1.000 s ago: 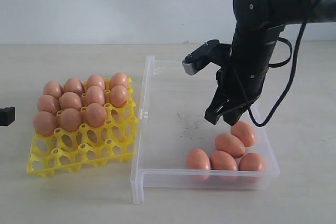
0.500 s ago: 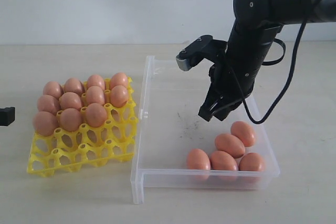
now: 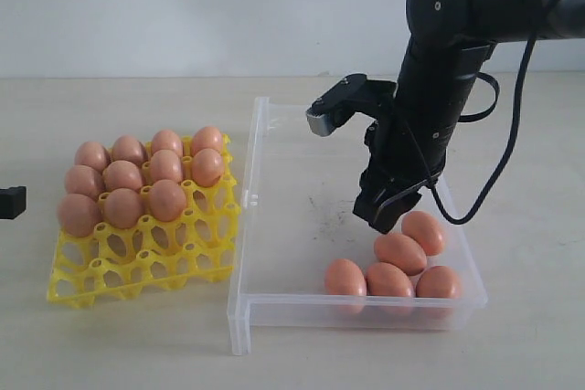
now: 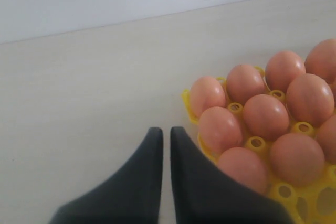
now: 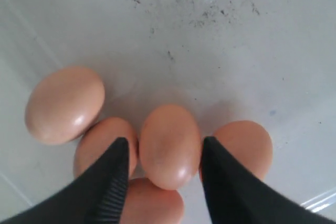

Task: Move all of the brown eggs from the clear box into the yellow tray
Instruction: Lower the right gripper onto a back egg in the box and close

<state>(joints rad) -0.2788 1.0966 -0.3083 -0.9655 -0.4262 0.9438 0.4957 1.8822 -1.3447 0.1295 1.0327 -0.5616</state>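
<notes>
Jaws of right gripper point(image 5: 164, 141) now parted, held above brown egg point(image 5: 169, 158)

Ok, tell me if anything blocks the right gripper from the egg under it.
Nothing visible does. The right gripper holds its jaws open above the middle egg in the clear box. The neighbouring eggs crowd it on both sides, probably leaving little room to descend.
</notes>
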